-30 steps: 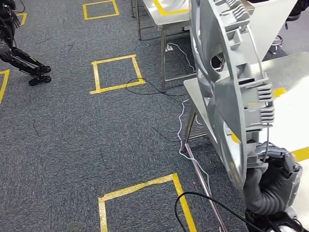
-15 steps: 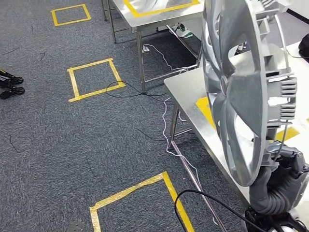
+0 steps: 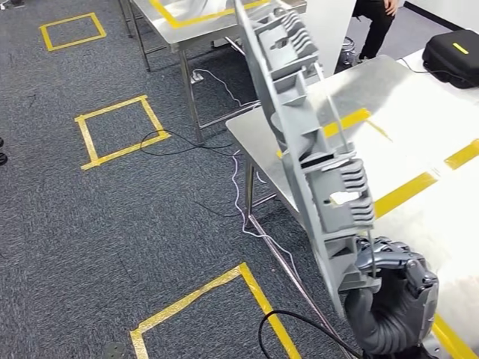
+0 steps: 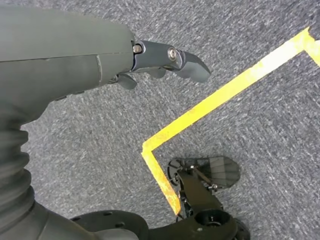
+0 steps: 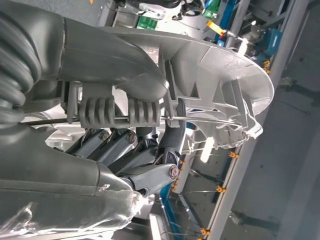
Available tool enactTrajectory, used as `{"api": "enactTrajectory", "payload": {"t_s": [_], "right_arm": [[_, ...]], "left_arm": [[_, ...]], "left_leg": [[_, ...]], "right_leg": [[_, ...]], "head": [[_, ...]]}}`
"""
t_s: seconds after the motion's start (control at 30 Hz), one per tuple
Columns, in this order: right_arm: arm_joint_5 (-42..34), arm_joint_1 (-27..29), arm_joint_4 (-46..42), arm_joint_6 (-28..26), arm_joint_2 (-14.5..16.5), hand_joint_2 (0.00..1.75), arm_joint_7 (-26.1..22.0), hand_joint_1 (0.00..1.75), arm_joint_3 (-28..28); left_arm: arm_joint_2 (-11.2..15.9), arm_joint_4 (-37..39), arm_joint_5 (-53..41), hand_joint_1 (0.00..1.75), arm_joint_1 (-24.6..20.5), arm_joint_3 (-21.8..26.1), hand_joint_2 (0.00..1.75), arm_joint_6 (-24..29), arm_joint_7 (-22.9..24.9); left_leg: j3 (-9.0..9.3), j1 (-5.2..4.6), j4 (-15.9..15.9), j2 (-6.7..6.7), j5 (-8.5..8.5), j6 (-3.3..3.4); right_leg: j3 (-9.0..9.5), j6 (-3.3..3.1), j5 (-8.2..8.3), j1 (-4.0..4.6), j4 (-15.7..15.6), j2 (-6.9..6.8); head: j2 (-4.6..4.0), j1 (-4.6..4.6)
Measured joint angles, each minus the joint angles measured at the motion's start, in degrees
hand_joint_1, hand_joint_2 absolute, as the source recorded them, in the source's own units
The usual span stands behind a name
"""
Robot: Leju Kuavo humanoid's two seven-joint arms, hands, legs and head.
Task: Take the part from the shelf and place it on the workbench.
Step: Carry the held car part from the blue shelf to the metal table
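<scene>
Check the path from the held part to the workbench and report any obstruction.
Nothing visible blocks it. The right hand holds the grey part upright over the workbench edge; the steel top beside it lies bare.

You see the part [image 3: 304, 149] edge-on in the head view; its top runs past the frame edge and its front face is turned away. Its lower rim covers little of your right hand [image 3: 390, 292], so the fingers there can be made out. The surface [image 3: 418, 134] is cut off on the right. A seated person [image 3: 376, 19] shows legs and a hand only.
</scene>
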Motion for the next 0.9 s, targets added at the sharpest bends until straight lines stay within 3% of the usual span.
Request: {"api": "enactTrajectory", "payload": {"t_s": [0.03,0.1,0.2,0.23,0.27,0.33,0.4,0.47,0.53,0.6,0.63,0.7,0.73,0.77,0.8,0.83,0.9], "right_arm": [[0.38,0.03,-0.24,-0.58,-0.44,1.75,-0.28,1.75,0.85],[0.88,0.02,-1.07,-1.96,-1.37,1.75,-0.93,1.75,2.11],[1.05,0.04,-2.23,-3.99,-2.85,1.75,-1.63,1.75,3.08],[0.94,0.14,-2.54,-4.6,-3.28,1.75,-1.83,1.75,3.18],[0.75,0.28,-2.81,-5.16,-3.64,1.75,-2.07,1.75,3.21],[0.23,0.78,-3.26,-6.11,-4.15,1.75,-2.66,1.75,3.17],[-0.29,1.56,-3.62,-6.69,-4.55,1.75,-3.29,1.75,3.08],[-0.7,2.56,-3.95,-7.04,-4.88,1.75,-4.07,1.75,2.9],[-0.97,3.83,-4.18,-7.19,-5.17,1.75,-4.78,1.75,2.59],[-1.09,4.89,-4.37,-7.21,-5.46,1.75,-5.22,1.75,2.19],[-1.11,5.2,-4.44,-7.21,-5.6,1.75,-5.37,1.75,2.0],[-1.02,5.86,-4.51,-7.23,-5.77,1.75,-5.6,1.75,1.56],[-0.72,6.24,-4.51,-7.31,-5.8,1.75,-5.65,1.75,1.24],[-0.15,6.59,-4.51,-7.5,-5.8,1.75,-5.63,1.75,0.86],[0.83,6.82,-4.51,-7.83,-5.8,1.75,-5.53,1.75,0.42],[1.91,6.92,-4.51,-8.23,-5.8,1.75,-5.37,1.75,-0.01],[4.26,6.93,-4.47,-9.17,-5.78,1.75,-4.82,1.75,-0.81]], "left_arm": [[0.02,0.0,0.03,0.0,-0.05,0.01,1.75,0.05,0.08],[0.05,0.0,0.07,0.0,-0.19,0.02,1.75,0.15,0.17],[0.02,0.0,0.15,0.0,-0.06,0.1,1.75,0.21,0.2],[0.04,0.0,0.22,0.0,0.05,0.13,1.75,0.23,0.2],[0.07,0.0,0.33,0.0,0.12,0.16,1.75,0.26,0.19],[0.17,0.0,0.57,0.0,0.15,0.2,1.75,0.35,0.12],[0.19,0.0,0.67,0.0,0.12,0.22,1.75,0.43,-0.01],[0.12,0.0,0.69,0.0,0.07,0.22,1.75,0.51,-0.1],[0.06,0.0,0.69,0.0,0.01,0.23,1.75,0.61,-0.16],[0.11,0.0,0.69,0.0,-0.06,0.24,1.75,0.71,-0.24],[0.16,0.0,0.69,0.0,-0.05,0.25,1.75,0.75,-0.28],[0.31,0.0,0.68,0.0,0.1,0.26,1.75,0.81,-0.37],[0.34,0.0,0.66,0.0,0.21,0.27,1.75,0.8,-0.42],[0.37,0.0,0.62,0.0,0.29,0.27,1.75,0.79,-0.48],[0.38,0.0,0.57,0.0,0.32,0.27,1.75,0.74,-0.56],[0.38,0.0,0.54,0.0,0.31,0.27,1.75,0.69,-0.62],[0.4,0.0,0.48,0.0,0.25,0.27,1.75,0.54,-0.72]], "left_leg": [[0.03,0.1,-0.02,0.15,-0.1,-0.36],[-0.72,0.22,1.8,-1.03,-1.57,-1.0],[-5.6,0.32,11.9,-3.34,-6.56,-1.4],[-7.14,0.35,14.71,-3.54,-7.31,-1.44],[-7.9,0.37,15.83,-3.65,-7.0,-1.46],[-6.35,0.53,11.91,-4.11,-3.55,-1.51],[-2.93,1.06,4.54,-6.21,-0.24,-1.65],[-1.07,1.38,0.49,-7.96,0.51,-1.33],[-0.86,1.29,-0.03,-7.47,0.45,-0.44],[-0.76,1.32,-0.21,-6.42,0.6,0.46],[-0.72,1.32,-0.29,-5.82,0.63,0.81],[-0.68,1.05,-0.29,-4.64,0.49,1.22],[-0.64,0.91,-0.28,-4.0,0.44,1.29],[-0.59,0.81,-0.27,-3.39,0.37,1.33],[-0.47,0.74,-0.27,-2.82,0.29,1.32],[-0.28,0.7,-0.27,-2.29,0.17,1.25],[0.22,0.48,-0.22,-1.39,-0.19,0.84]], "right_leg": [[-0.06,-0.31,0.14,-0.07,-0.12,0.55],[-0.01,-0.87,0.4,-0.39,-0.44,1.55],[0.06,-1.24,0.51,-0.62,-0.54,3.03],[0.07,-1.27,0.51,-0.65,-0.54,3.68],[0.1,-1.25,0.52,-0.7,-0.54,4.37],[0.23,-1.09,0.54,-0.92,-0.53,5.71],[0.15,-0.62,0.51,-1.02,-0.34,6.93],[-0.24,0.12,0.62,-1.01,-0.3,8.07],[-0.64,0.9,0.9,-1.16,-0.66,9.0],[-1.41,1.41,-0.07,-1.14,0.67,7.46],[-2.47,1.58,-1.52,-1.07,3.07,5.98],[-5.96,1.81,-5.45,-1.01,10.71,3.35],[-7.53,1.88,-6.76,-1.02,14.06,2.88],[-8.29,1.9,-7.04,-1.03,15.7,2.7],[-7.81,1.86,-6.14,-1.03,14.95,2.58],[-6.19,1.78,-4.42,-1.02,12.04,2.29],[-1.67,1.49,-1.23,-0.87,3.93,0.52]], "head": [[0.0,-0.01],[0.0,-0.15],[0.0,-0.55],[0.0,-0.58],[0.0,-0.59],[0.0,-0.64],[0.0,-0.82],[0.0,-1.07],[0.0,-1.2],[0.0,-1.05],[0.0,-0.92],[0.0,-0.68],[0.0,-0.69],[0.0,-0.7],[0.0,-0.7],[0.0,-0.7],[0.0,-0.68]]}}
